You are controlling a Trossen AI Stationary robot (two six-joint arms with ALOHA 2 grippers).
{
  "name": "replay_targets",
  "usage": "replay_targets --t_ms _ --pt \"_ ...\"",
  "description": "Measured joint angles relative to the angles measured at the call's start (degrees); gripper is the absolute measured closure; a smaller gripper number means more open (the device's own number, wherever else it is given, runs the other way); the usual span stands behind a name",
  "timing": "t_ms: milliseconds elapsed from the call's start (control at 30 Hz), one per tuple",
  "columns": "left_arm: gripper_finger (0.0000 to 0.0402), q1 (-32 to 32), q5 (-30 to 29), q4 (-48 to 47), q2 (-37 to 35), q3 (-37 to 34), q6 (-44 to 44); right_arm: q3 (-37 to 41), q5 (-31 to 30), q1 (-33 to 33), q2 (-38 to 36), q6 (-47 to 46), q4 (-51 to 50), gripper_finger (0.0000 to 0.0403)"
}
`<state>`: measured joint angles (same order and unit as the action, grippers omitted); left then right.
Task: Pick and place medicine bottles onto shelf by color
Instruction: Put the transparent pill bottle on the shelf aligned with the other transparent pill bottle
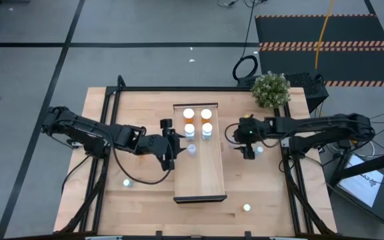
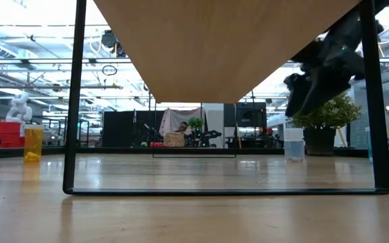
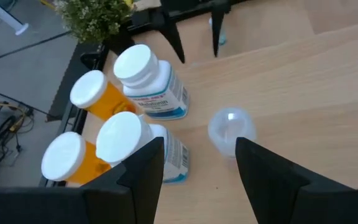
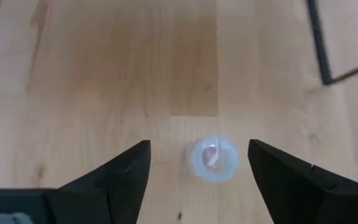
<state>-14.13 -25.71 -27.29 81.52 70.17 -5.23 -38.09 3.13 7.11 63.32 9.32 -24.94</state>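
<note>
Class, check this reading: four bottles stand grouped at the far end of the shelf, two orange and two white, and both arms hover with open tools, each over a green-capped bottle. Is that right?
Not quite: the caps are not green. The left wrist view shows the bottle ahead of the left tool with a pale, clear-looking cap, and the right wrist view shows the same for the bottle between the fingers of the right tool. The rest stands.

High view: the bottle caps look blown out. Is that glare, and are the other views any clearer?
High view: the caps of the four bottles on the shelf glow white, detail lost. Left wrist view: labels readable, the clear bottle soft. Right wrist view: the bottle between the fingers is blurred. Low view: bright background, right gripper in silhouette.
</note>
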Motion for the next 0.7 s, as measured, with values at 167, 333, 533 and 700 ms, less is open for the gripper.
replay_targets --t_ms 167,333,533,700 --pt "0.0202 -0.04 -0.02 0.15 0.0 0.0 0.02 0.0 3.07 3.82 4.46 4.73 2.51 0.0129" --pt "0.0202 -0.04 -0.02 0.11 0.0 0.0 0.28 0.0 4.64 6.19 8.45 5.62 4.57 0.0133" --pt "0.0202 -0.04 0.0 -0.04 0.0 0.0 0.46 0.0 4.66 6.45 10.77 5.36 3.44 0.0161" --pt "0.0202 -0.04 0.03 -0.04 0.0 0.0 0.46 0.0 4.55 6.44 10.44 1.2 1.52 0.0201"
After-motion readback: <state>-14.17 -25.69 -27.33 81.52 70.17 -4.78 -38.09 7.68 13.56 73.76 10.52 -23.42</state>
